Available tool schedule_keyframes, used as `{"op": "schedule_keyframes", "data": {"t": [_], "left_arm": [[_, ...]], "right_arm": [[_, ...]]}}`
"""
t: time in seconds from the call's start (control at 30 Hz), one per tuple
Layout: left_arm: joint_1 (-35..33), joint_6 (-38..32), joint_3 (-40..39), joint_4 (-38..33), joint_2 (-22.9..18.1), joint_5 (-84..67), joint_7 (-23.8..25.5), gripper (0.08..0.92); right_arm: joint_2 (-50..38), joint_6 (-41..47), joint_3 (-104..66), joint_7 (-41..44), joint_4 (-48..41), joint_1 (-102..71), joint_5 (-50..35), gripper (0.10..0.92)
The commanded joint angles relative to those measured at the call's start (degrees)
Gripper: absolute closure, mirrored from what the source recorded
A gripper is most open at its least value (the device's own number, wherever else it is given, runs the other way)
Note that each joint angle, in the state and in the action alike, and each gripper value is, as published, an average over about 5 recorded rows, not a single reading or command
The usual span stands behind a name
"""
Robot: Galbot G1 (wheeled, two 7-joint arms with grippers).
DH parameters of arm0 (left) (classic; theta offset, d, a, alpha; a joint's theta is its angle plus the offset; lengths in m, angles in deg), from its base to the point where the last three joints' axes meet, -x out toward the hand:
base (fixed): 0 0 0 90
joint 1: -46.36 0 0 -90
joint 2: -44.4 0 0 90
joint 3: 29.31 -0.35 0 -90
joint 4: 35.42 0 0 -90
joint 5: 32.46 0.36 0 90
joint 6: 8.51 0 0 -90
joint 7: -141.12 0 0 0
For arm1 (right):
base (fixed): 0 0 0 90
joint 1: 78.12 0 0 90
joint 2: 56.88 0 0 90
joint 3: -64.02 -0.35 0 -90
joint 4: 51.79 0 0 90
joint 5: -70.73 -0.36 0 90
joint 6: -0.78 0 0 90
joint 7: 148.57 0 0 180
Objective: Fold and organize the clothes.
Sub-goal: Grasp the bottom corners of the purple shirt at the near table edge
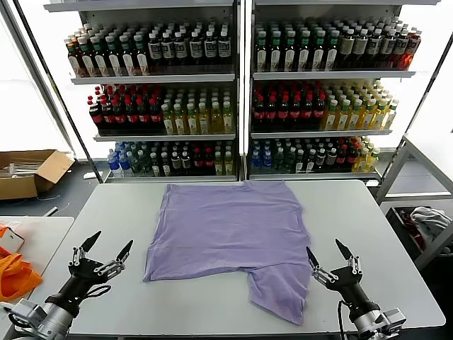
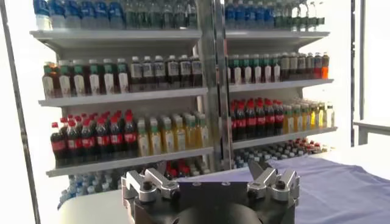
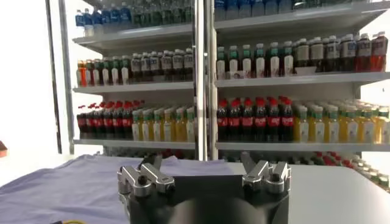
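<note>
The lavender T-shirt (image 1: 226, 234) lies spread flat across the middle of the white table (image 1: 382, 234), with one sleeve hanging toward the front edge at the right. No print shows on its upper side. Near the table's front left corner, my left gripper (image 1: 109, 246) is open, a short way left of the shirt's edge. At the front right my right gripper (image 1: 326, 252) is open too, just right of the front sleeve. Neither holds anything. Purple cloth (image 2: 341, 189) shows beyond the left jaws, and purple cloth (image 3: 67, 185) beyond the right jaws.
Tall shelves of drink bottles (image 1: 233, 92) stand behind the table. A side table at the left carries an orange fabric item (image 1: 13, 273). A cardboard box (image 1: 28, 172) sits on the floor at the left, a metal frame (image 1: 414, 170) at the right.
</note>
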Motion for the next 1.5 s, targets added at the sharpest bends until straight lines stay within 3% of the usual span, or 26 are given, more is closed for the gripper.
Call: {"op": "schedule_keyframes", "data": {"t": [0.03, 0.2, 0.47, 1.33, 1.5], "left_arm": [[0.2, 15.4, -9.8, 0.4, 14.6, -7.3, -11.5, 0.177], [0.4, 18.0, -12.9, 1.1, 15.9, -11.0, -13.3, 0.177], [0.7, 18.7, -15.9, 3.2, 14.1, -7.7, -14.4, 0.177], [5.4, 18.6, -18.1, 10.4, 10.8, -10.1, -16.4, 0.177], [5.9, 18.6, -18.6, 11.3, 10.3, -10.3, -16.3, 0.177]], "right_arm": [[-6.4, 11.5, 5.0, -7.2, 5.5, -3.4, -0.7, 0.203], [-9.4, 18.4, 7.4, -8.8, 7.8, -5.0, -1.4, 0.203], [-9.3, 24.8, 11.4, -12.1, 10.4, -7.5, 2.6, 0.203], [-6.0, 24.2, 13.8, -15.2, 8.1, -11.5, 5.1, 0.205], [-5.8, 22.9, 14.2, -15.0, 6.8, -11.0, 5.5, 0.3]]}}
